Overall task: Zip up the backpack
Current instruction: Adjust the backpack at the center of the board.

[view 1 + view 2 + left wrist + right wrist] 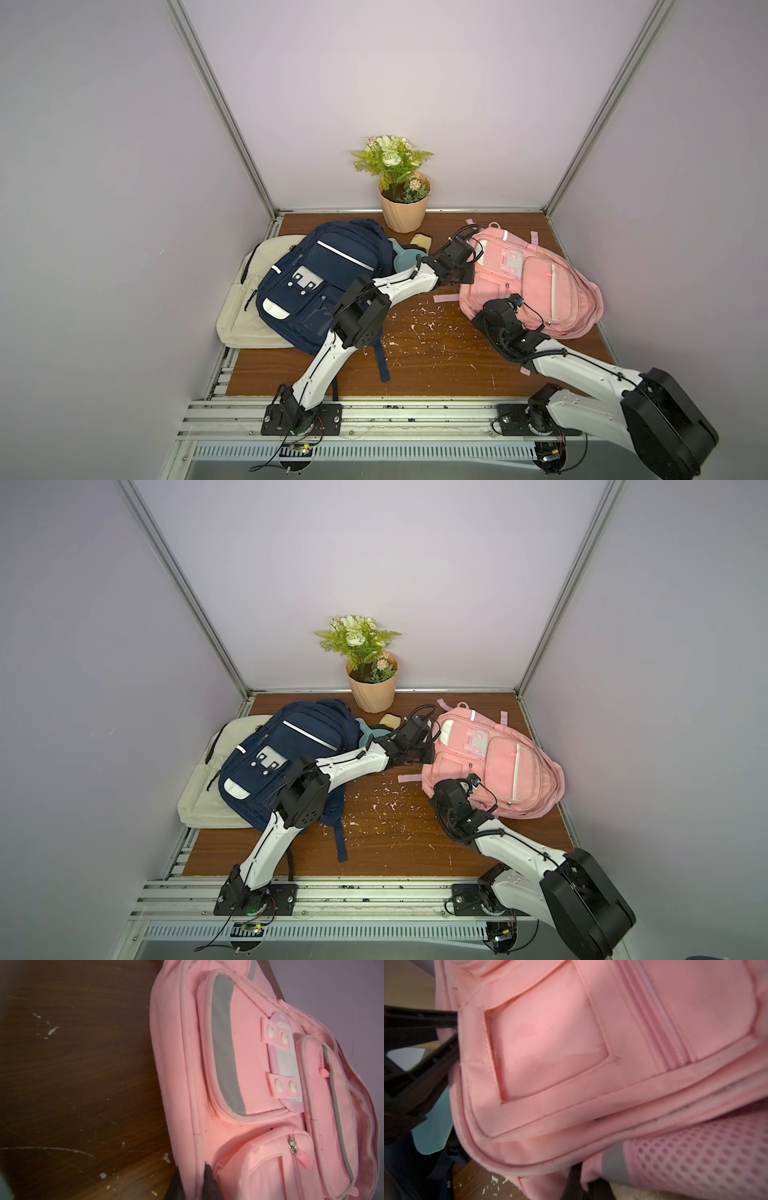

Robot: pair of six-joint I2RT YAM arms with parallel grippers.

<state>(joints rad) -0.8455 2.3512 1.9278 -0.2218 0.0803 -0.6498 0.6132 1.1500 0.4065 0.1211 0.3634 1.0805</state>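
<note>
Centrally, open wooden table [428, 353] between navy backpack [316, 282] and pink backpack [540, 282] edges

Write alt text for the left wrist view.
A pink backpack lies on a scratched dark wooden table, showing grey reflective strips, white snap tabs and a silver zipper pull on a front pocket. The left gripper pinches a fold at the backpack's side edge.
</note>
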